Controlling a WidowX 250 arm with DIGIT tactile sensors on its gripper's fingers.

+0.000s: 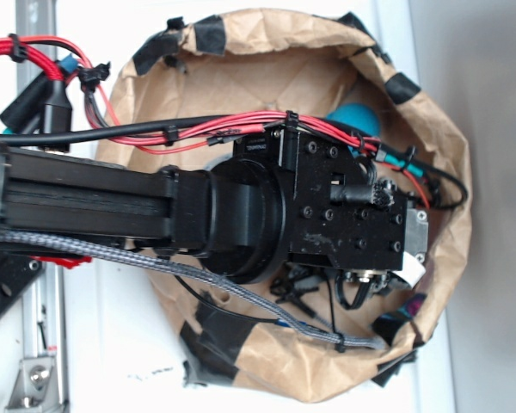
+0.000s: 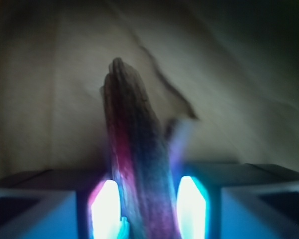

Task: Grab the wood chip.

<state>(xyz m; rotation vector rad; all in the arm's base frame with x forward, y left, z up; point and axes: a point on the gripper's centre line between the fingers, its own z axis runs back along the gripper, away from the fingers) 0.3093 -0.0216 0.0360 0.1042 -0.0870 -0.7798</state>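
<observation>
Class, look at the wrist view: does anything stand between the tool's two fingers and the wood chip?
Nothing visible does. In the wrist view the wood chip already sits in the gap between the tool's glowing fingers, with only crumpled brown paper behind it. Blur hides whether the pads actually touch it. The exterior view hides the chip behind the arm.

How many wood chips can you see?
1. The wood chip stands between the glowing fingers of the gripper, inside the paper bag. The arm hides much of the bag, so more could be hidden.
</observation>
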